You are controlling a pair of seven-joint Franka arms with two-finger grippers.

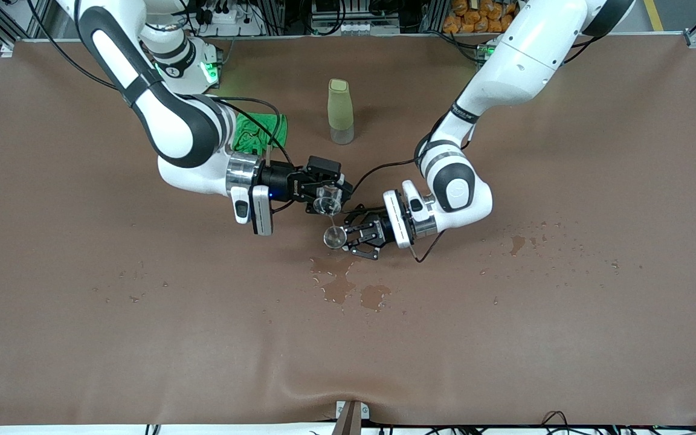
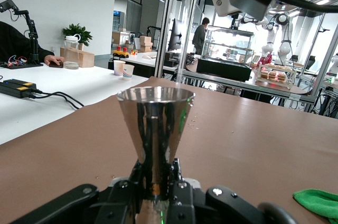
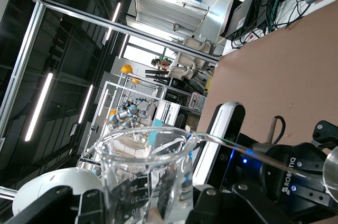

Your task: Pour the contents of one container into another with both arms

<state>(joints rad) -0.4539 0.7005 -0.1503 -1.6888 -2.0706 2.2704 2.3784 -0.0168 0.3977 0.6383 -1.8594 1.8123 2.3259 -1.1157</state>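
The right hand [image 1: 325,196] is gripping a clear glass beaker [image 1: 327,201] and tilting it over the middle of the brown counter [image 1: 82,338]. The left hand [image 1: 348,237] is clamping a shiny metal jigger [image 1: 335,237] by its narrow waist, holding it upright just beneath the beaker's spout. A thin stream [image 3: 248,149] is running from the beaker's lip toward the jigger. Wet puddles [image 1: 348,289] are lying on the counter below the jigger, nearer the front camera. A tall pale-green cup [image 1: 340,110] is standing farther from the camera, with a green cloth [image 1: 257,130] beside it toward the right arm's end.
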